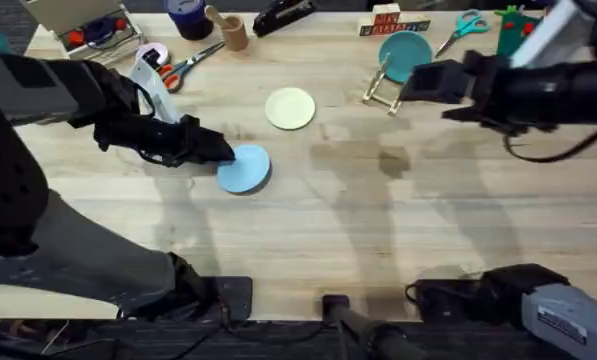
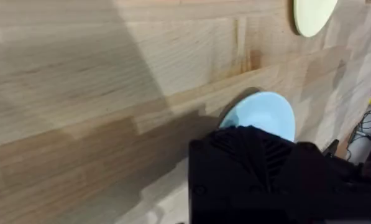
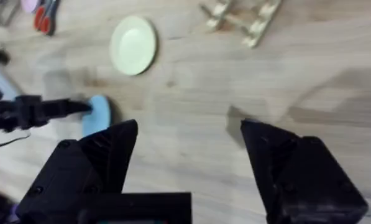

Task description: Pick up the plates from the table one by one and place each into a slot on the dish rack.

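Observation:
The light blue plate lies left of the table's middle. My left gripper reaches it from the left and is shut on its left edge. In the left wrist view a black finger covers part of the blue plate. The cream plate lies flat farther back, apart from both grippers. The wooden dish rack stands at the back right with a darker teal plate lying nearly flat at its back. My right gripper hangs open and empty above the table, just right of the rack.
Along the far edge lie scissors, a wooden cup, a dark blue container and a black stapler. More scissors and green items sit at the back right. The near half of the table is bare wood.

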Available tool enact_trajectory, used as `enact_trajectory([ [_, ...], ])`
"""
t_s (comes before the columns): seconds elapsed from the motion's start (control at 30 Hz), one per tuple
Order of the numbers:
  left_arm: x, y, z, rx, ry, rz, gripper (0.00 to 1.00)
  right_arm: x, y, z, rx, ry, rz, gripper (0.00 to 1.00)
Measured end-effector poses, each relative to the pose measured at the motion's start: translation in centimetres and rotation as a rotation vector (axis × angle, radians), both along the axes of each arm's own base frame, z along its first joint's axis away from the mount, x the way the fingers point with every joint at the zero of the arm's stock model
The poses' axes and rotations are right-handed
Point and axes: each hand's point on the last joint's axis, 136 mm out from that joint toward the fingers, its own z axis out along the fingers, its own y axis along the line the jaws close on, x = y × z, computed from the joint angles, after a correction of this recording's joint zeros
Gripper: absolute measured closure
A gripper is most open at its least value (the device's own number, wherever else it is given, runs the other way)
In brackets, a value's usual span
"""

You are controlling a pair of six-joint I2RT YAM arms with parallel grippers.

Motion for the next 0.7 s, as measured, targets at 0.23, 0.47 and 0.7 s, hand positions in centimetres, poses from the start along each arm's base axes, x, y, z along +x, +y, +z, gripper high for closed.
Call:
enact_trajectory([
  [0.23,0.0,0.0,0.0,0.001,0.000,-0.001,0.960,1.2,5.9,-1.5,0.068,0.045,0.095,0.007],
  [0.47,0.0,0.0,0.0,0.002,0.000,0.001,0.960,1.9,11.3,-4.1,0.114,0.104,0.158,0.006],
  [0.7,0.1,0.0,0.0,0.003,-0.001,0.002,0.961,2.6,16.1,-6.3,0.161,0.119,0.219,0.006],
])
